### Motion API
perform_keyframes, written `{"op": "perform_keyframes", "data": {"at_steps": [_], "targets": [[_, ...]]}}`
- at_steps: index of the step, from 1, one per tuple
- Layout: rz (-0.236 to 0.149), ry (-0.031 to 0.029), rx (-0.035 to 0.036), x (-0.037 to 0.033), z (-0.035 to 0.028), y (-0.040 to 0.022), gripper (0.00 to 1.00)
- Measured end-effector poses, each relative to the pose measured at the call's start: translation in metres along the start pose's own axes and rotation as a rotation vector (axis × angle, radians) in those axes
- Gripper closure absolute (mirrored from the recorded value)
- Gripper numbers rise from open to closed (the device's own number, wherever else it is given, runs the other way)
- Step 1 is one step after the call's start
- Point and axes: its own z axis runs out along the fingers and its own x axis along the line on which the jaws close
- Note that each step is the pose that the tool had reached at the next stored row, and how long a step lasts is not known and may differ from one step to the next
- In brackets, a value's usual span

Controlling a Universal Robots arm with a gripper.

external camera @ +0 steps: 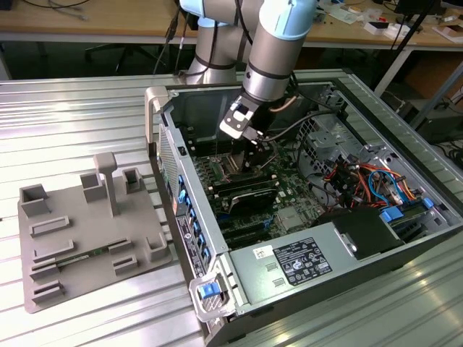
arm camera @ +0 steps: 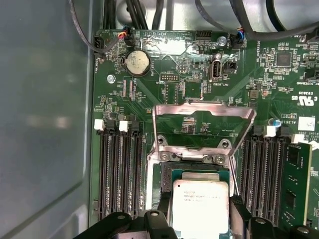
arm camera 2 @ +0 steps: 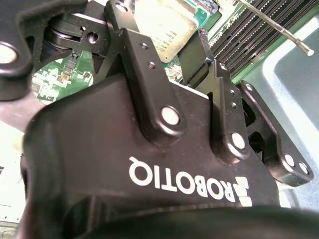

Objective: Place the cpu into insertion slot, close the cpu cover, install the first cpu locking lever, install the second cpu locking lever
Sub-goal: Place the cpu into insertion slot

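Observation:
The cpu (arm camera: 200, 206), a flat silver square chip, hangs between my gripper's (arm camera: 199, 211) black fingers (arm camera: 160, 201), which press on its two side edges. It is level and just over the insertion slot (arm camera: 192, 172), whose dark socket shows beyond the chip's far edge. The cpu cover (arm camera: 202, 109), a silver frame with a window, stands tilted up behind the slot. In the second wrist view the cpu (arm camera 2: 167, 25) sits between the fingertips of the gripper (arm camera 2: 164, 37), and a thin metal rod (arm camera 2: 279, 27) crosses the memory slots. In the exterior view the gripper (external camera: 243, 153) reaches down into the open computer case.
Long black memory slots (arm camera: 119, 169) flank the socket on both sides, with a fitted module (arm camera: 291, 184). A grey case wall (arm camera: 45, 124) runs close alongside. Cable bundles (external camera: 362, 181) and a power supply (external camera: 289, 264) fill the case. A grey fixture plate (external camera: 79, 231) lies outside it.

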Motion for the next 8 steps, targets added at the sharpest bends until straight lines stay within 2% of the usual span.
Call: {"op": "perform_keyframes", "data": {"at_steps": [8], "targets": [[0.001, 0.0001, 0.0000, 0.0043, 0.0043, -0.0004, 0.45]]}}
